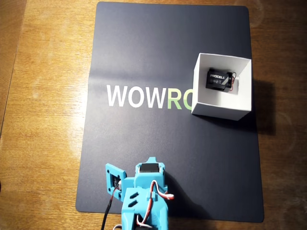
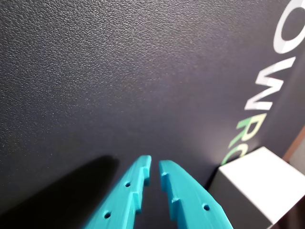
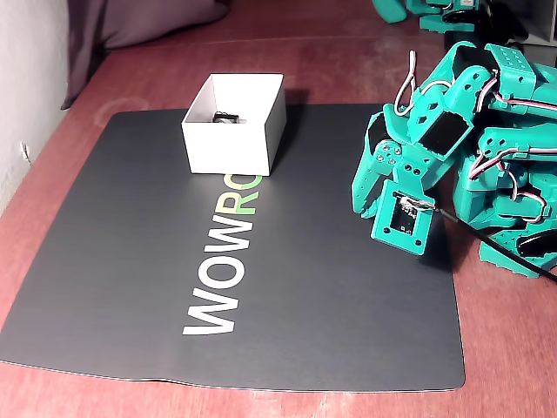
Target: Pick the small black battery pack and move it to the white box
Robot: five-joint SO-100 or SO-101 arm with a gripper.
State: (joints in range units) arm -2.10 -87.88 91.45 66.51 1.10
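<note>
A warm brown wooden tabletop [image 1: 43, 120] carries a dark grey textured mat [image 1: 158, 158] printed "WOWRO"; a pale wall [image 3: 26, 78] rises at the fixed view's left.

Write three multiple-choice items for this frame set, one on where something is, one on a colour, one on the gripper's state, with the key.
1. Where is the small black battery pack?
A. On the bare mat beside the lettering
B. Inside the white box
C. Between the gripper's fingers

2. What colour are the last two visible letters of the lettering on the dark mat?
A. Red
B. White like the others
C. Pale green

3. What state is the gripper in?
A. Nearly closed and empty
B. Clamped on the battery pack
C. Wide open above the box

Key: 1 B, the overhead view shows the pack lying on the box floor. 2 C, the R and O next to the box are green, while WOW is white. 3 A, the wrist view shows only a narrow gap with nothing in it, low over the mat.
</note>
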